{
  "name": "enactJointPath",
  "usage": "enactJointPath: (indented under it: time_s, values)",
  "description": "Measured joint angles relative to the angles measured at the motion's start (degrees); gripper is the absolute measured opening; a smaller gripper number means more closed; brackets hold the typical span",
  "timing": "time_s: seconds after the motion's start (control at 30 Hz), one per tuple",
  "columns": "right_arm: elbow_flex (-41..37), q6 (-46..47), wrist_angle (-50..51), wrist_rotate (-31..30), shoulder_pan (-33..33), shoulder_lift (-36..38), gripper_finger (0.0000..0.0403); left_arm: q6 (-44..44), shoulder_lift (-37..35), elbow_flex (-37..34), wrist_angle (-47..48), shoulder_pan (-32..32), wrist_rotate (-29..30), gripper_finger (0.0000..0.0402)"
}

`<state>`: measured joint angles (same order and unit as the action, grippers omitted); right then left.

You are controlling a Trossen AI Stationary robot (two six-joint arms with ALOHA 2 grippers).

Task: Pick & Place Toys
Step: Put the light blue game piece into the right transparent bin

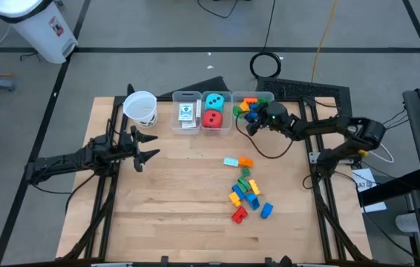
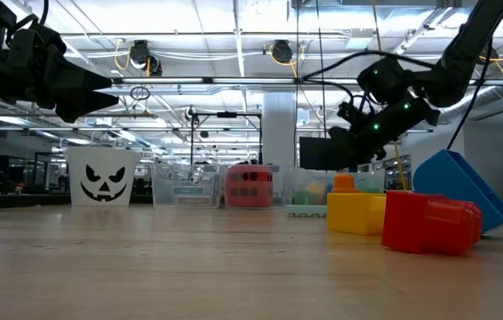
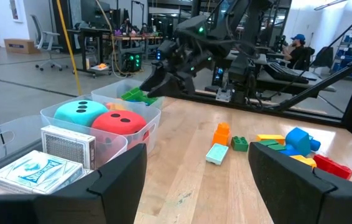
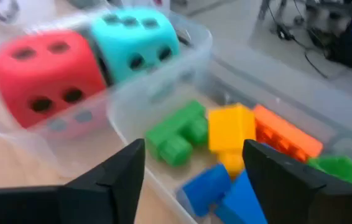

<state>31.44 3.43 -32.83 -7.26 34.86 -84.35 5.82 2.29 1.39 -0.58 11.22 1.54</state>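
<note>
A wooden worktop (image 1: 195, 215) seen from above, with a dark robot arm at each side. The right hand (image 1: 258, 120) hovers over the right-hand clear bin (image 1: 253, 96) of three set in a row; its fingers (image 4: 111, 174) are spread and hold nothing. Directly beneath this hand lie a green brick (image 4: 177, 134), a yellow brick (image 4: 231, 134), an orange brick (image 4: 287, 134) and blue bricks (image 4: 216, 190), all inside that bin. In the middle bin (image 1: 212, 111), just beside the hand, sit a soft teal die (image 1: 213, 101) and a red die (image 1: 211, 119), touching one another. The next bin beyond them (image 1: 186, 113) holds two white card packs (image 1: 186, 115). A loose cluster of coloured bricks (image 1: 245, 190) lies on the bare worktop nearer the front edge, well apart from the right hand. The left hand (image 1: 145, 145) waits over the worktop's left side with fingers spread and empty, just beside a white paper cup (image 1: 140, 107) printed with a pumpkin face.
</note>
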Motion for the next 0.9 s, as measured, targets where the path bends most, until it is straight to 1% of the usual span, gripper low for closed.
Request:
enactJointPath:
  time_s: [0.13,0.17,0.27,0.37,0.43,0.57,0.63,0.73,0.9]
  values:
    - [0.0,-2.2,0.2,0.3,-3.6,3.9,0.0263,0.0,0.0,0.0,0.0,0.0,0.0,0.0287]
    - [0.0,-2.9,0.2,1.4,-4.8,5.2,0.0266,0.0,0.0,0.0,0.0,0.0,0.0,0.0287]
    - [0.3,-2.9,1.9,7.4,-9.0,9.0,0.0271,0.0,0.0,0.0,0.0,0.0,0.0,0.0287]
    - [3.5,0.6,10.7,10.6,-13.7,10.2,0.0271,0.0,0.0,0.0,0.0,0.0,0.0,0.0287]
    - [6.0,1.5,17.3,10.8,-16.7,10.1,0.0269,0.0,0.0,0.0,0.0,0.0,0.0,0.0287]
    - [9.1,-0.1,24.0,10.6,-22.5,6.8,0.0268,0.0,0.0,0.0,0.0,0.0,0.0,0.0287]
    - [9.4,-0.6,24.7,10.8,-24.4,4.8,0.0267,0.0,0.0,0.0,0.0,0.0,0.0,0.0287]
    - [9.4,-1.3,24.3,10.6,-25.9,0.9,0.0267,0.0,0.0,0.0,0.0,0.0,0.0,0.0287]
    - [9.9,-1.1,24.5,10.5,-26.0,-5.0,0.0267,0.0,0.0,0.0,0.0,0.0,0.0,0.0287]
